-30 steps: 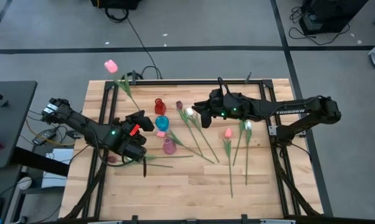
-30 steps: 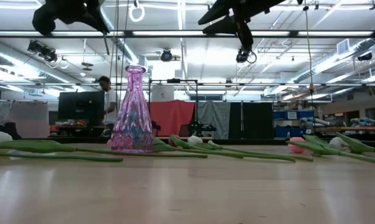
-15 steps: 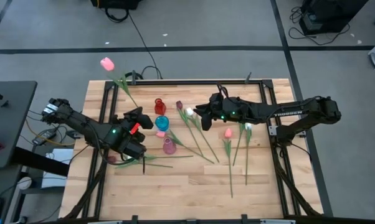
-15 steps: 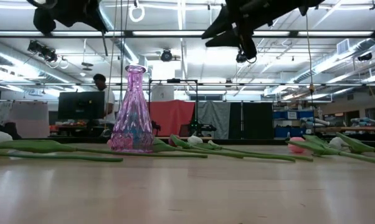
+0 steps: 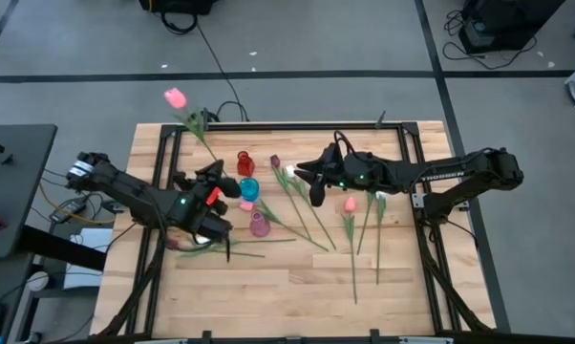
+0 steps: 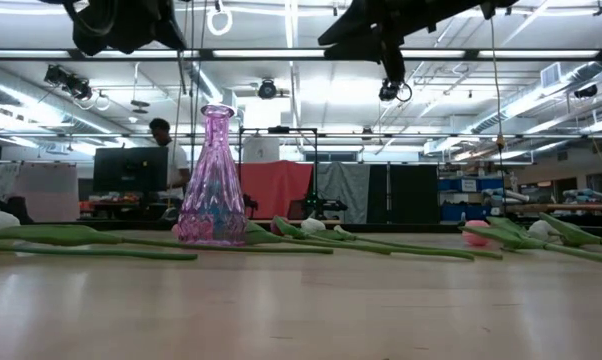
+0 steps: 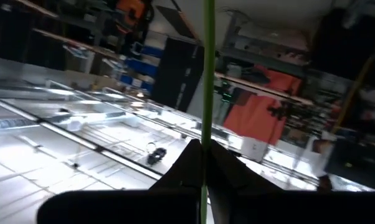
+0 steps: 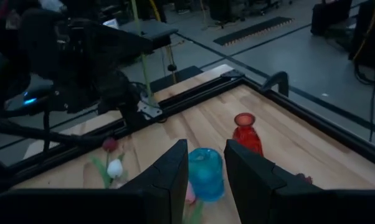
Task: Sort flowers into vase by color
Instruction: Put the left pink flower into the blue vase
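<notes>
My left gripper (image 5: 214,174) hovers over the table's left half, shut on the green stem of a pink flower (image 5: 176,96) whose head rises beyond the far left corner. My right gripper (image 5: 309,183) hangs open above the middle of the table, with nothing between its fingers (image 8: 169,180). Three vases stand between the arms: red (image 5: 244,162), blue (image 5: 248,188) and purple (image 5: 259,225). Other flowers lie flat on the wood, among them a white one (image 5: 289,173), a maroon one (image 5: 275,161) and a pink one (image 5: 350,204). My left gripper pinches the pink flower's thin stem (image 7: 207,134) between its two shut fingers, which lie across it. The flower is lifted clear of the table. Its stem runs up from the fingers and leans toward the far left corner, head uppermost.
A maroon flower (image 5: 171,245) and a long stem lie near the left arm. More stems fan out toward the near right. A black frame (image 5: 268,125) borders the table. In the low view the purple vase (image 6: 213,180) stands upright; a person shows in the room behind.
My left gripper has rolled a little at the wrist, and the pink flower's head has swung to the left and back toward the right. My right gripper has rolled slightly in place and stays open.
</notes>
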